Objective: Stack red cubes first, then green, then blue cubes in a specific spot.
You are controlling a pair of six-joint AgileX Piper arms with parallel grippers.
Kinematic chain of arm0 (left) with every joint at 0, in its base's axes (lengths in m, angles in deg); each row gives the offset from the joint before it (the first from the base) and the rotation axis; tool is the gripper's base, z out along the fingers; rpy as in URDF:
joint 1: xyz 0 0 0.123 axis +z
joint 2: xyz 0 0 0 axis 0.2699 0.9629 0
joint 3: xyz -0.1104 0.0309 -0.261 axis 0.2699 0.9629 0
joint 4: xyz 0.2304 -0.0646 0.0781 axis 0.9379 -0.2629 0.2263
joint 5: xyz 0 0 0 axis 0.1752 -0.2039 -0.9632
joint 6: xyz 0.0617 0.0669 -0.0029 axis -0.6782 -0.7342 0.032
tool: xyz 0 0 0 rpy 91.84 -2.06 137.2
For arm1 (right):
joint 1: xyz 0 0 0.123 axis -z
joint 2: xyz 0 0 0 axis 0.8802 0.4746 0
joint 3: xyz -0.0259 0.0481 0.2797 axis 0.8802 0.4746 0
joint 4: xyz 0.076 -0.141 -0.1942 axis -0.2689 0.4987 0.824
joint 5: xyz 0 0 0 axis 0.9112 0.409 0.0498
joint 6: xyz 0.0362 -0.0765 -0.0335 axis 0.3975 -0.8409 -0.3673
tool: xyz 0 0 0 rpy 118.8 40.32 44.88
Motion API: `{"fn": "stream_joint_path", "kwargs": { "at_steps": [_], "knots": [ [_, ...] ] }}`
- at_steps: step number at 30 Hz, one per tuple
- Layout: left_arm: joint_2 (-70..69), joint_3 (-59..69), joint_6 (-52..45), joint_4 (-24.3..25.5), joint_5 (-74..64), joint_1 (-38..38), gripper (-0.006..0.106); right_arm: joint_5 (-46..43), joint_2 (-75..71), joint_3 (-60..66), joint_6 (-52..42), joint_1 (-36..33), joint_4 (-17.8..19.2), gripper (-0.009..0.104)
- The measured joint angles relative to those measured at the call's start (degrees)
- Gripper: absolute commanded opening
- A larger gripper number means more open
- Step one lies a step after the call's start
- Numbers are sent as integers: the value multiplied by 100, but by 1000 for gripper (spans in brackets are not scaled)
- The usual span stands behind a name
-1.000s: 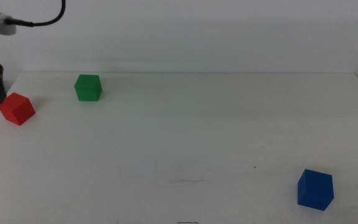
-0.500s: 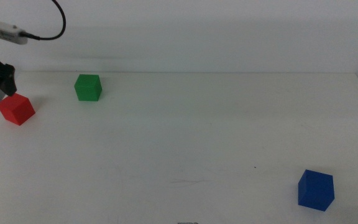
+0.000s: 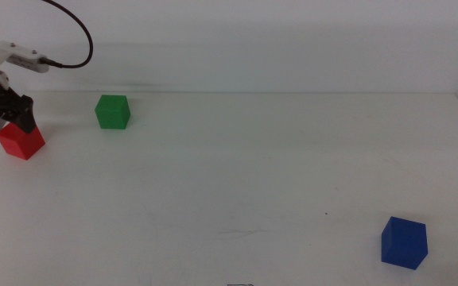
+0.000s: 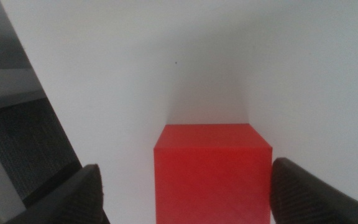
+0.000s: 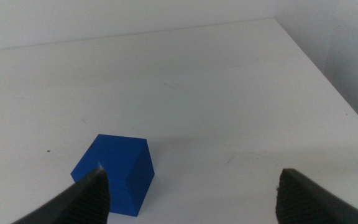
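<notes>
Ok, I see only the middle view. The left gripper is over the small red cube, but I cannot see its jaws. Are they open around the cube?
Observer: Yes. In the left wrist view the left gripper is open, with the small matte red cube between its jaws and a gap on the left side only.
Operator: And the right gripper? It is not in my view.
Observer: The right gripper is open above the white tabletop; the small deep-blue cube sits by one jaw, not between them.
</notes>
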Motion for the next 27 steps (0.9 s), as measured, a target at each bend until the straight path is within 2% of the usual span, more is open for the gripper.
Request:
{"fn": "stream_joint_path", "kwargs": {
  "at_steps": [12, 17, 22, 25, 27],
  "knots": [
    [325, 18, -25, -42, 44, 0, 89, 0, 0, 0, 0, 0, 0, 75],
    [325, 18, -25, -39, 44, 0, 64, 0, 0, 0, 0, 0, 0, 75],
    [325, 18, 2, -52, 44, 0, 27, 0, 0, 0, 0, 0, 0, 75],
    [301, 18, 257, -91, 44, -33, 16, 0, 0, 0, 0, 0, 0, 75],
    [224, 36, 397, -67, 44, -105, 15, 0, 0, 0, 0, 0, 0, 75]
  ]
}}
